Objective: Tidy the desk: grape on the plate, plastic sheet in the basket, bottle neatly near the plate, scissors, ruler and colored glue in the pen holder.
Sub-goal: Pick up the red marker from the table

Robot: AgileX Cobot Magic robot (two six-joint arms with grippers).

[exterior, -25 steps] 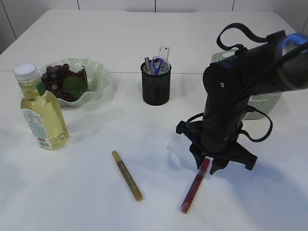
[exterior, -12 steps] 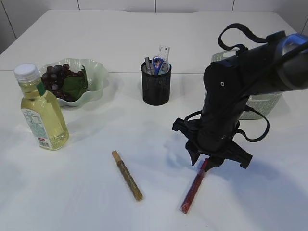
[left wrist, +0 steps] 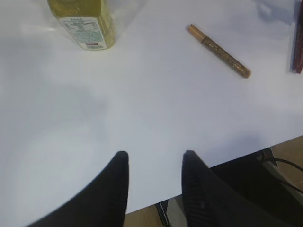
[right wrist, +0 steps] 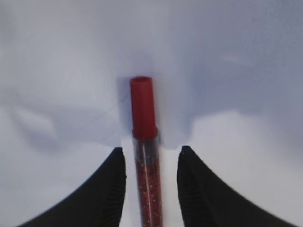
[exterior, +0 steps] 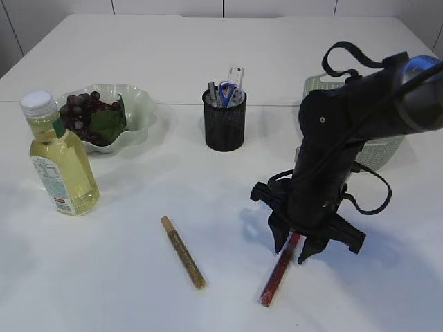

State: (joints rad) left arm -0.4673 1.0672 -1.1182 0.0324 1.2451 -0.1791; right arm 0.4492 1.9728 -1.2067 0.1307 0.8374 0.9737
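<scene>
A red glitter glue tube (exterior: 278, 271) lies on the white table; in the right wrist view it (right wrist: 144, 137) sits between the fingers. My right gripper (exterior: 296, 249) (right wrist: 151, 156) is open and straddles its capped end without touching it. A gold glitter glue tube (exterior: 183, 252) (left wrist: 218, 50) lies to the left. The black mesh pen holder (exterior: 224, 124) holds the scissors (exterior: 225, 88) and ruler (exterior: 235, 76). Grapes (exterior: 82, 111) lie on the green plate (exterior: 138, 104). The bottle (exterior: 59, 155) (left wrist: 85, 21) stands near the plate. My left gripper (left wrist: 154, 158) is open over the near table edge, out of the exterior view.
A pale green basket (exterior: 377, 149) stands at the right, partly behind my right arm. The table's front edge (left wrist: 208, 163) runs just under my left gripper. No plastic sheet shows.
My right gripper has come down over the red glue tube's capped end, shifting slightly, so that the fingers now straddle it. The tube and the other objects have not moved.
</scene>
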